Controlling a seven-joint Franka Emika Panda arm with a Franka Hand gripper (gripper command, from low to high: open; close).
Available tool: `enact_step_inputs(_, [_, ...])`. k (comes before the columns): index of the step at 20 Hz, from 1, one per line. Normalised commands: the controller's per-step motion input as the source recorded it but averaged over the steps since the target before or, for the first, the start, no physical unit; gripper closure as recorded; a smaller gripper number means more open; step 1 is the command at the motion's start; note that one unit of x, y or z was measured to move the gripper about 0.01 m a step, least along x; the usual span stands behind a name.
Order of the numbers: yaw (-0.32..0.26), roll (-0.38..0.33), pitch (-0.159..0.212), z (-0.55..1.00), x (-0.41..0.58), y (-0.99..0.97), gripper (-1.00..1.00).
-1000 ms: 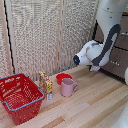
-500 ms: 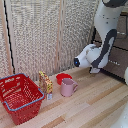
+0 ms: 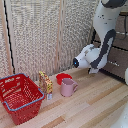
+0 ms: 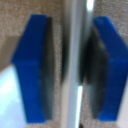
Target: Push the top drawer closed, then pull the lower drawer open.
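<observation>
**Gripper straddling a drawer's bar handle**

Gripper [image 4: 70, 65] pads sat spread on either side of a slim silver bar handle [image 4: 77, 60], not yet pinching it; a gap showed on each side. Straddling the bar likely served to pull or steady a drawer. In the exterior view the arm [image 3: 102, 47] reached to the wood-grain drawer fronts [image 3: 119, 62] at the exterior view's right. Which drawer it addressed could not be told. A pink mug [image 3: 67, 87] and red basket [image 3: 20, 97] stood well apart.
</observation>
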Motion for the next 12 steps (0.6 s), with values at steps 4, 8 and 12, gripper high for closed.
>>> enact_step_inputs(4, [0.0,0.007,0.0,-0.25,0.0,0.91,1.0])
enact_step_inputs(8, [0.0,0.014,0.0,-0.36,0.0,0.99,1.0])
enact_step_inputs(12, [0.0,0.009,0.0,-0.41,0.003,0.98,1.0])
